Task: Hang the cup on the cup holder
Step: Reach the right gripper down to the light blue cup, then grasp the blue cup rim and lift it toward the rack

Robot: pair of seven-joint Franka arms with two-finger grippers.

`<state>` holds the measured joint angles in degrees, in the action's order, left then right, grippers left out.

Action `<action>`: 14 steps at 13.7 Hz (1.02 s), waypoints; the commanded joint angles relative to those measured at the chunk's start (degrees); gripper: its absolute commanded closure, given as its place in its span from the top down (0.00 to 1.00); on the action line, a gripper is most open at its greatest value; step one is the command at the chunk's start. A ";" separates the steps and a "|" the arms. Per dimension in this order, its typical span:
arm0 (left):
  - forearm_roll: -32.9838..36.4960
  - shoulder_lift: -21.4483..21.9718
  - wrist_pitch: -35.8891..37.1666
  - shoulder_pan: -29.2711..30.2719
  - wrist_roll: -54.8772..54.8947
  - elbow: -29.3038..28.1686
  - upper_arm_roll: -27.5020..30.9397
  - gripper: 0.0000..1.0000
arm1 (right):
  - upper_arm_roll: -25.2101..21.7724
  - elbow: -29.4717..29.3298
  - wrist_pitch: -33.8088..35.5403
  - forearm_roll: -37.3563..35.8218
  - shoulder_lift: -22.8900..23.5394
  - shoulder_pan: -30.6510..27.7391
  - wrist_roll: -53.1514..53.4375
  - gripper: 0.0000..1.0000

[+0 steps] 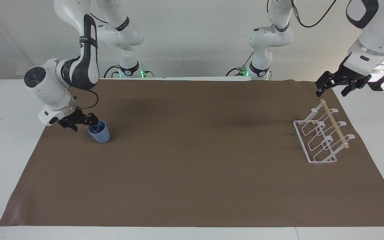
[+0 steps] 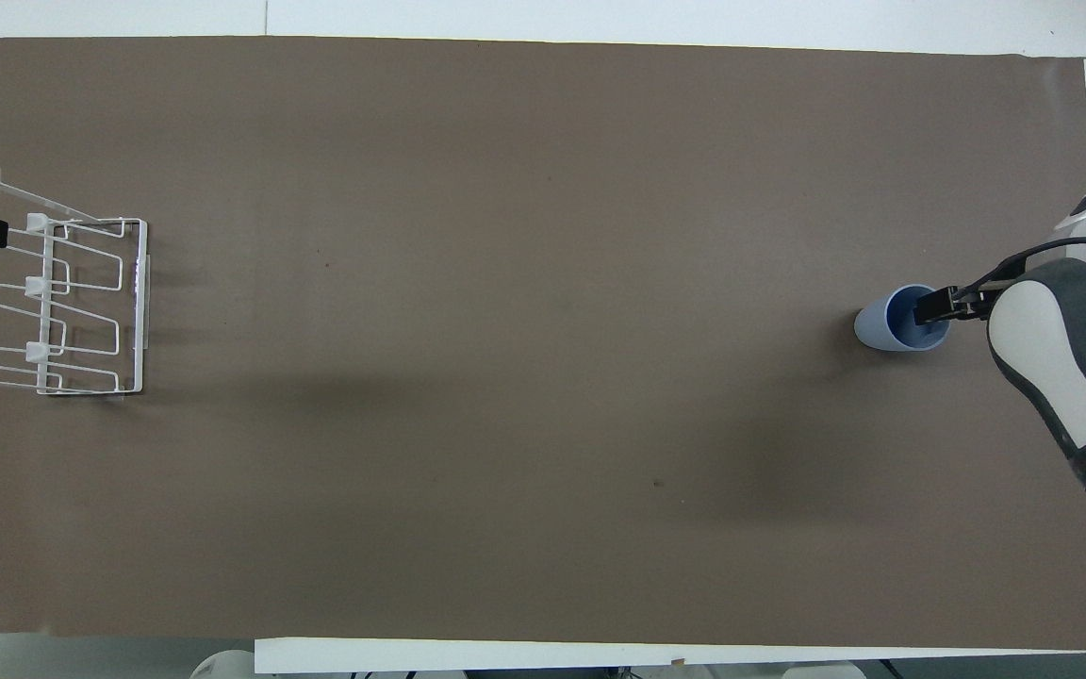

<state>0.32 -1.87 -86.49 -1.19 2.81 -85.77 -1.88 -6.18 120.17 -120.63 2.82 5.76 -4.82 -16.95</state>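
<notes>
- Right gripper (image 1: pixel 84 124): low at the cup (image 1: pixel 99 132), at the right arm's end of the brown mat (image 1: pixel 192 186). Fingers apart, straddling the cup's wall: one finger (image 2: pixel 929 308) reaches inside the rim, the other stands outside it.
- Cup: upright on the mat, mouth up, well apart from the cup holder (image 1: pixel 323 136).
- Cup holder: standing on the mat at the left arm's end, prongs bare, wooden rod (image 1: pixel 334 123) across the top.
- Left gripper (image 1: pixel 334 87): raised, over the mat's edge near the holder, touching nothing. Fingers apart, holding nothing.
</notes>
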 commanded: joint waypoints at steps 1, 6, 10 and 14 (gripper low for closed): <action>-0.14 1.52 0.45 0.13 -0.35 -1.42 0.04 1.00 | 0.29 1.64 -2.50 0.87 0.56 -0.28 -3.00 0.45; -0.14 2.22 0.18 0.04 -0.62 -2.73 -0.05 1.00 | 0.29 1.47 -2.15 0.87 1.18 -0.11 -3.62 0.00; -0.23 3.10 -0.25 0.04 -3.34 -4.48 -0.05 1.00 | 0.82 -6.24 9.23 9.17 1.18 1.20 -11.77 0.00; -0.23 4.07 -3.15 0.04 -3.95 -6.95 -0.05 1.00 | 1.17 -12.07 21.83 33.68 1.01 2.08 -13.02 0.00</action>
<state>0.31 -0.12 -87.55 -1.19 -0.17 -89.58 -1.92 -5.32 108.96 -101.94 28.64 6.54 -2.72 -28.41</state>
